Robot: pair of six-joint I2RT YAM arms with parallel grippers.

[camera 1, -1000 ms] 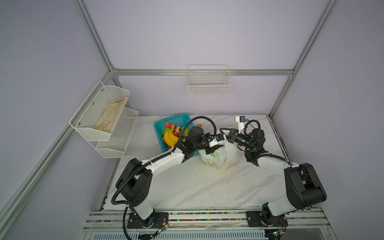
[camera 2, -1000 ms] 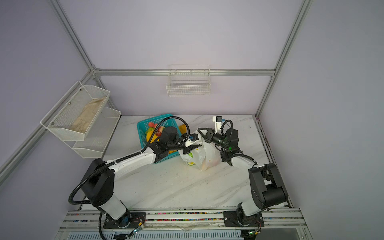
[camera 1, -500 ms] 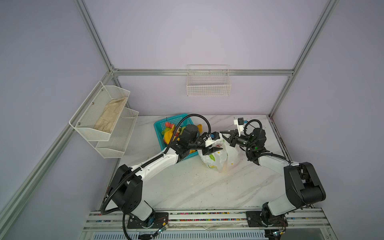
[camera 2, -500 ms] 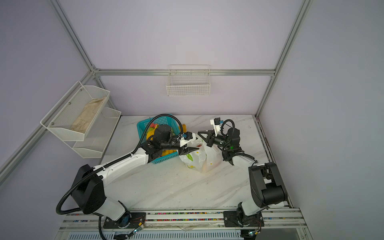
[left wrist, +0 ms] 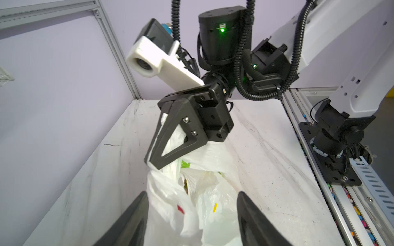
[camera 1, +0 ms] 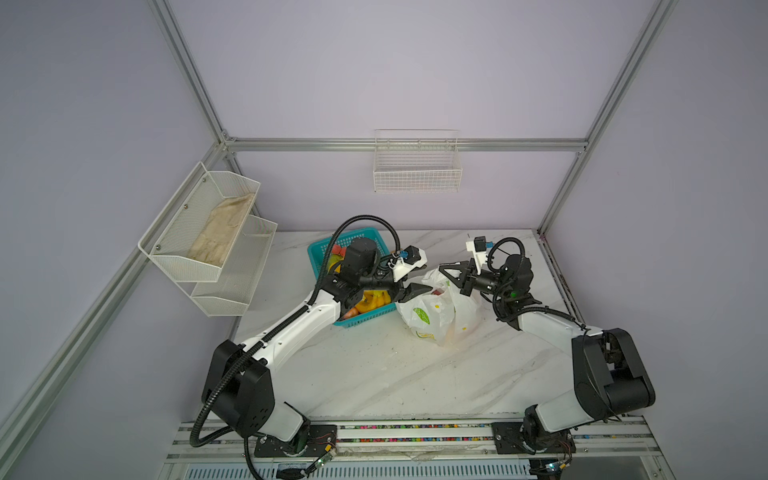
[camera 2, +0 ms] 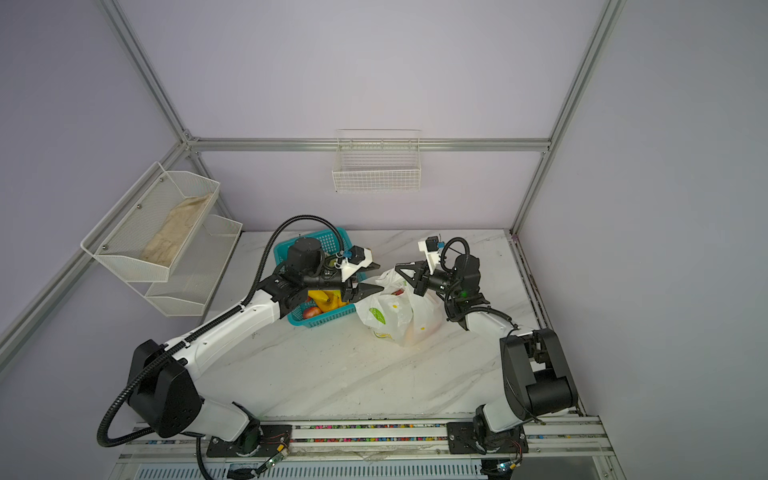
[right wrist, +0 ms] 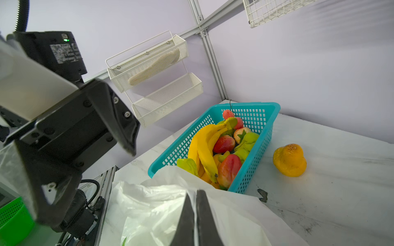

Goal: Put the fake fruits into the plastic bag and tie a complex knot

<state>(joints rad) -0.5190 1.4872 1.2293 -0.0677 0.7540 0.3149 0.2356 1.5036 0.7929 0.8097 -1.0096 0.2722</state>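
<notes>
Black and spread wide, the jaws of your left tool [left wrist: 191, 194] hang just over the mouth of the plastic bag [left wrist: 215, 164]. Thin white film lies below and between them, but nothing is pinched, so that tool is empty. Your right tool [right wrist: 195, 192] is closed tight on a fold of the bag's rim and lifts that edge, so the mouth gapes toward the left arm.

In a top view the bag stands on the table [camera 1: 374, 374] between the two arms, just beside the teal basket [camera 1: 362, 319]. Something red shows in its opening and an orange tint shows through its side. Most of the fake fruits [right wrist: 205, 149] lie in the basket: bananas, round red fruits and green pieces. One yellow-orange fruit [right wrist: 290, 159] sits alone on the table near the basket, not touching it.

Filling looks like the step in hand, and it is far from done. No knot shows on the handles.

To do it well:
- Lift the left tool straight up before you swing it to the basket, so a finger does not hook the film and drag the bag over.
- Take a fruit from the top of the pile. A banana is long and glossy, so grip it across its middle.
- Carry it over the raised rim and let it go low inside the bag, not at the lip.
- Hold the right pinch firm and high, but do not pull. The bag is light and could tip or slide.
- Fetch the loose fruit too.
</notes>
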